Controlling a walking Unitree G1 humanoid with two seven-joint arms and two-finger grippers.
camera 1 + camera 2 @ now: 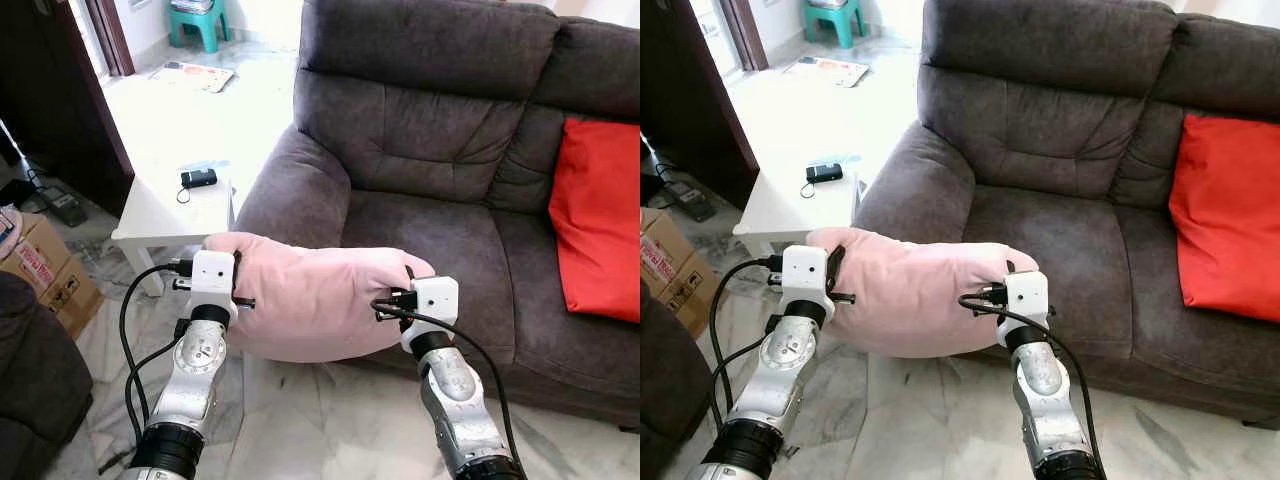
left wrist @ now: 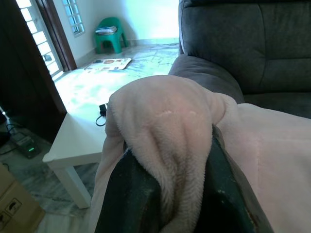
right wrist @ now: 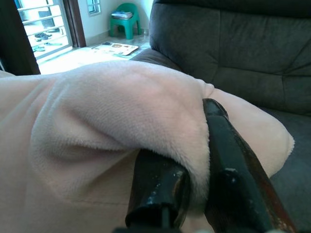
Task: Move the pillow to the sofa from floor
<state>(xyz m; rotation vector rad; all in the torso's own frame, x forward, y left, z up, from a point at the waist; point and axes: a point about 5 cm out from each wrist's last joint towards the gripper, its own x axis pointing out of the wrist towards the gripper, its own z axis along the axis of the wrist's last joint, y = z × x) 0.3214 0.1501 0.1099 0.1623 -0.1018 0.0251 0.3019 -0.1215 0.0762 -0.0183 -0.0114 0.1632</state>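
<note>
Now, as seen at this moment:
Pillow (image 1: 320,300): pink, plush, held up off the floor between both arms, just in front of the sofa's front edge and near its left armrest; long axis across the robot's front.
Left gripper (image 2: 167,204): black fingers (image 2: 131,199) clamped onto a bunched fold at the pillow's left end, fabric squeezed between them.
Right gripper (image 3: 194,194): fingers (image 3: 233,184) pinched tight on a fold at the pillow's right end, plush bulging over the top of them.
Sofa (image 1: 430,130): dark grey, seat cushion bare directly beyond the pillow.
Red cushion (image 1: 600,215): propped upright against the sofa's back, well to the right of the pillow.
White table (image 1: 165,215): low, just left of the sofa's armrest.
Small black device (image 1: 198,178): lay on the table top with a cord beside it.
Cardboard box (image 1: 40,265): on the floor at far left.
Green stool (image 1: 195,20): far back by the wall, papers on its seat.
Floor (image 1: 330,420): pale marble tiles under the arms.
</note>
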